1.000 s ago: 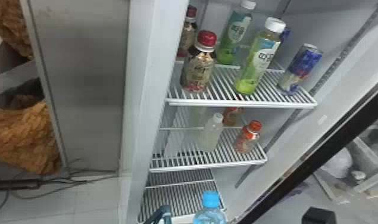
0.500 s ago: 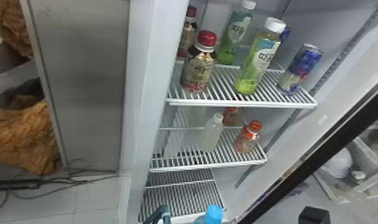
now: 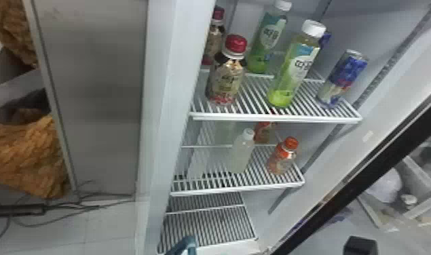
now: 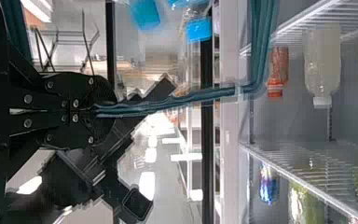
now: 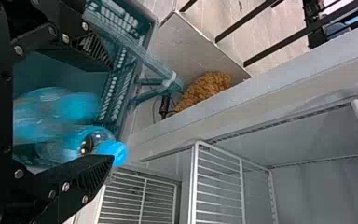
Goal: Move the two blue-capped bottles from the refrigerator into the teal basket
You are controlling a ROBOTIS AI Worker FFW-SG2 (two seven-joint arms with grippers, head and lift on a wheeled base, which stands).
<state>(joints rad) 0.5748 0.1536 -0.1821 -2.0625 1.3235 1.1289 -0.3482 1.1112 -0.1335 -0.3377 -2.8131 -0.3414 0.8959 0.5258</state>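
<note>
Inside or just over the teal basket are two blue-capped bottles, side by side; the right wrist view has one cap blurred, and whether both bottles rest on the basket's floor I cannot tell. Around them, the right gripper has its fingers spread wide, gripping neither bottle; one finger overlaps the nearer bottle just by its cap, though contact is unclear. The left gripper is closed on the basket's teal handle, its fingers drawn together around the bar.

Beyond the handle stands the open refrigerator. Its lower rack is just beyond the handle in the head view. On the middle shelf, a pale white-capped bottle stands left of an orange-capped bottle, with a reddish bottle farther back. Above, on the upper shelf, a red-capped bottle stands near at the left, a green white-capped bottle is near the middle, and a blue can is at the right. Another red-capped bottle and another green one stand behind. Left of the refrigerator is a gray panel, then brown shaggy material, with black cables on the floor.
</note>
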